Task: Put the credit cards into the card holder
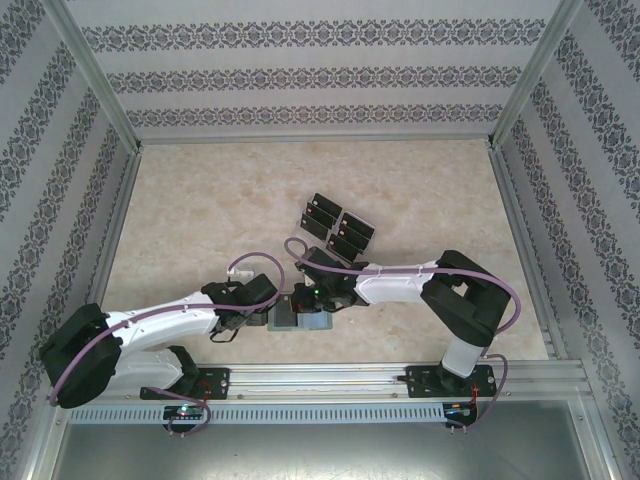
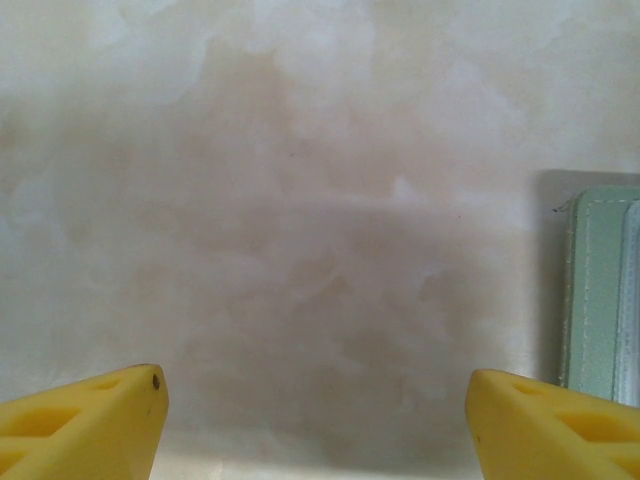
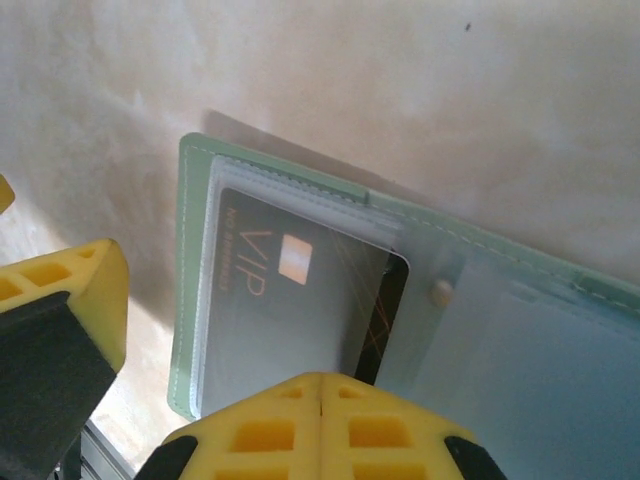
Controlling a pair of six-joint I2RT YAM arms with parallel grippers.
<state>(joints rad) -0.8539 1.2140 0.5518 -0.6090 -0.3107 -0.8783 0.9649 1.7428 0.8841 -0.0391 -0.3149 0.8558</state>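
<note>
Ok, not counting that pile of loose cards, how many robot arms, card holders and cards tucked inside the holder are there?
Robot arms: 2, the left arm and the right arm
Card holder: 1
Card inside it: 1
Total: 4

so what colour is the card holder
Pale grey-green card holder, clearest in the right wrist view.

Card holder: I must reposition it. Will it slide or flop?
Lying flat on the smooth table, the card holder probably slides easily. Its thin stitched cover and clear sleeves suggest it flops if lifted by one edge.
</note>
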